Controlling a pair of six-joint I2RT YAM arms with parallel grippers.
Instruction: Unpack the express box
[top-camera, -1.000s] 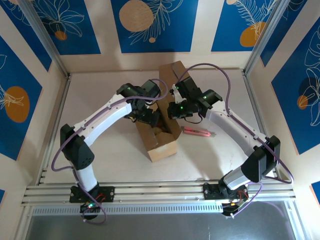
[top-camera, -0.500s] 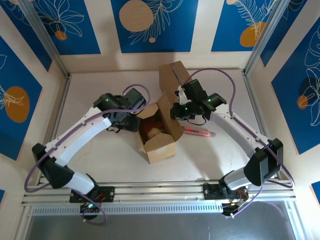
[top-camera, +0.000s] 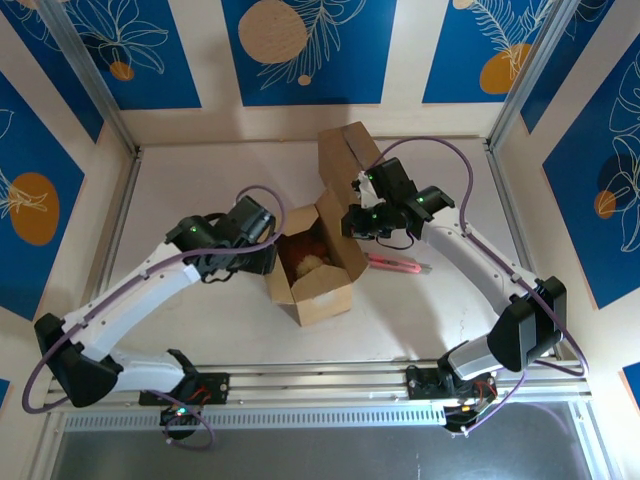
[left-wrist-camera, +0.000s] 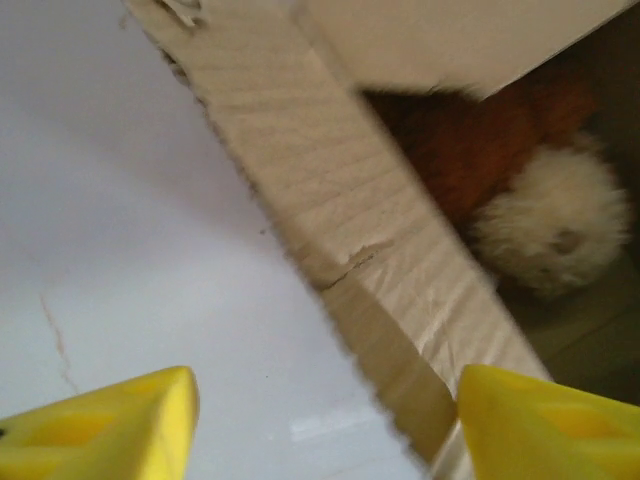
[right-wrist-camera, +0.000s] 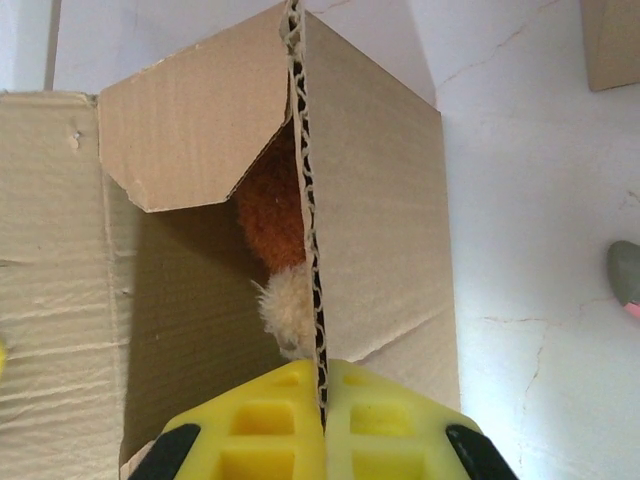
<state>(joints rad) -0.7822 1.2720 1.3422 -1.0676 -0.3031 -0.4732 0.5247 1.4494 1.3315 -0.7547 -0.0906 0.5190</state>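
The white, faintly cracked table (top-camera: 200, 190) carries the express box (top-camera: 325, 295) at the centre of the top view. It is rectangular, made of brown corrugated cardboard, and its top flaps stand up. A second cardboard box (top-camera: 345, 150) stands above it in the frame. Inside the express box lies a plush toy (top-camera: 305, 262) with rusty-orange fur and a cream tuft. A slim pink cutter (top-camera: 395, 264) lies right of the box. The right gripper (right-wrist-camera: 322, 420) pinches the fluted edge of the box's right flap between yellow fingers. The left gripper (left-wrist-camera: 320, 420) hangs wide and empty at the box's left wall.

2 boxes (top-camera: 322, 292), 1 plush toy (top-camera: 305, 262), 1 cutter (top-camera: 396, 264).
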